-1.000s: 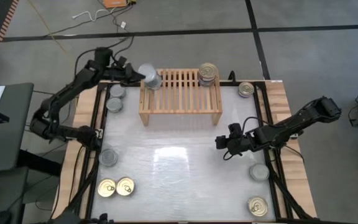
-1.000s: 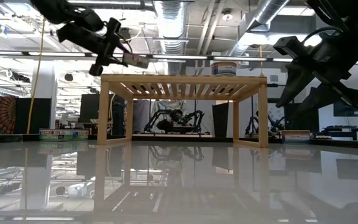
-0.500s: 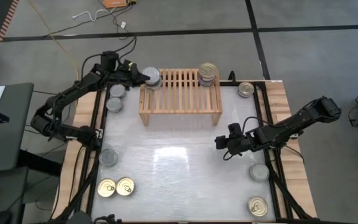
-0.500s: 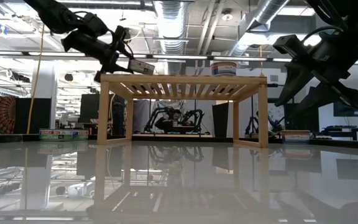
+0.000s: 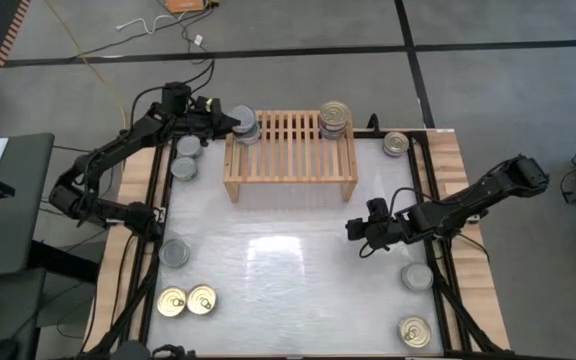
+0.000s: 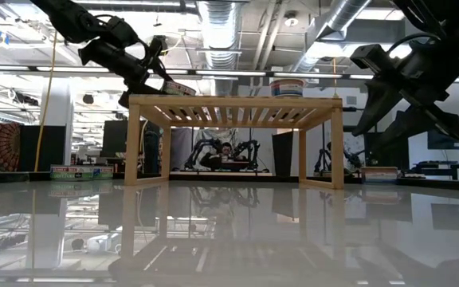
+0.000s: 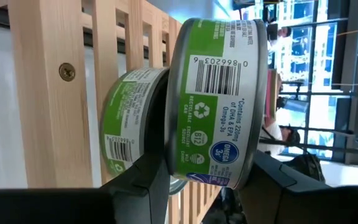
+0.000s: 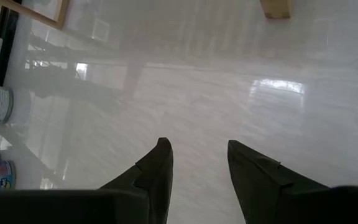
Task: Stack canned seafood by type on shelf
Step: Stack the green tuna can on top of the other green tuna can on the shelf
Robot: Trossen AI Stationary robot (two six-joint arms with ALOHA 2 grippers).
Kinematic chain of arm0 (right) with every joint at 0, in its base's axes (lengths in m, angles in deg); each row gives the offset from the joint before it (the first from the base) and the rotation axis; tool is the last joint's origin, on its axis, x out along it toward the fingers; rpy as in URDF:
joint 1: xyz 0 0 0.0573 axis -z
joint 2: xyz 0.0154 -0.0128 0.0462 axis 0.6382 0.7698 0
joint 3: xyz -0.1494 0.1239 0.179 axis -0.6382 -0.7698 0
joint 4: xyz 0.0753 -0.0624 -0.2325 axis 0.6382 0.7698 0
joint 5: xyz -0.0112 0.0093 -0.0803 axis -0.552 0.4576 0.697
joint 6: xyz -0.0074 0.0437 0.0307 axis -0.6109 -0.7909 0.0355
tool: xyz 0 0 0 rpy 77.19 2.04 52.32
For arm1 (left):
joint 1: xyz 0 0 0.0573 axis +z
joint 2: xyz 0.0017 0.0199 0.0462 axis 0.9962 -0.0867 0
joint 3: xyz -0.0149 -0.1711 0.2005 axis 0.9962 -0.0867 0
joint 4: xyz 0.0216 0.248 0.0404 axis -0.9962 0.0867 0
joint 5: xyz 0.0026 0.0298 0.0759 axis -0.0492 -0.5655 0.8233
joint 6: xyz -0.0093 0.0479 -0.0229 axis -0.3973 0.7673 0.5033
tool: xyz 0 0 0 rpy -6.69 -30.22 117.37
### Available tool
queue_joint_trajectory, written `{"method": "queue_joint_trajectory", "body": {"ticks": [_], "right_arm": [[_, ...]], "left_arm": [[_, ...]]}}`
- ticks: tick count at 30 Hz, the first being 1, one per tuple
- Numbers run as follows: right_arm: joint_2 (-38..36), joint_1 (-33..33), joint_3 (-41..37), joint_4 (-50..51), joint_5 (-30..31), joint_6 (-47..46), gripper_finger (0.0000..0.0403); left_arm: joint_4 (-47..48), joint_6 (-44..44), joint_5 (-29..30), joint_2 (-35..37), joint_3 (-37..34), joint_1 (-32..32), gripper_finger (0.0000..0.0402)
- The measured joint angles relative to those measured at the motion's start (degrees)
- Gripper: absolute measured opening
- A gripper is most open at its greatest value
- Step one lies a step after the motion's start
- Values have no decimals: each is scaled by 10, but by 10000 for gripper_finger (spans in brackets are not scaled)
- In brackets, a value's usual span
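The left gripper is at the back left corner of the shelf. Its jaws are clenched on a green-label can, which sits on top of another green-label can on the shelf slats. At the back right corner of the shelf stands a stack of cans with gold top. More cans lie on the surface, for example two gold ones near the front left. The right gripper hovers over the surface at the right side, its jaws released and empty.
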State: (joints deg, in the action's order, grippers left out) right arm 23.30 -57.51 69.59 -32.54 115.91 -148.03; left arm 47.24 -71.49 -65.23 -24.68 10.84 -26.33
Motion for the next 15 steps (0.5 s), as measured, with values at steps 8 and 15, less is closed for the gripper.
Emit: {"method": "queue_joint_trajectory", "body": {"ticks": [8,15], "right_arm": [[0,0,0,0,0,14,176],[0,0,0,0,0,15,176]], "left_arm": [[0,11,14,0,0,-28,176],[0,-7,14,0,0,-50,211]]}}
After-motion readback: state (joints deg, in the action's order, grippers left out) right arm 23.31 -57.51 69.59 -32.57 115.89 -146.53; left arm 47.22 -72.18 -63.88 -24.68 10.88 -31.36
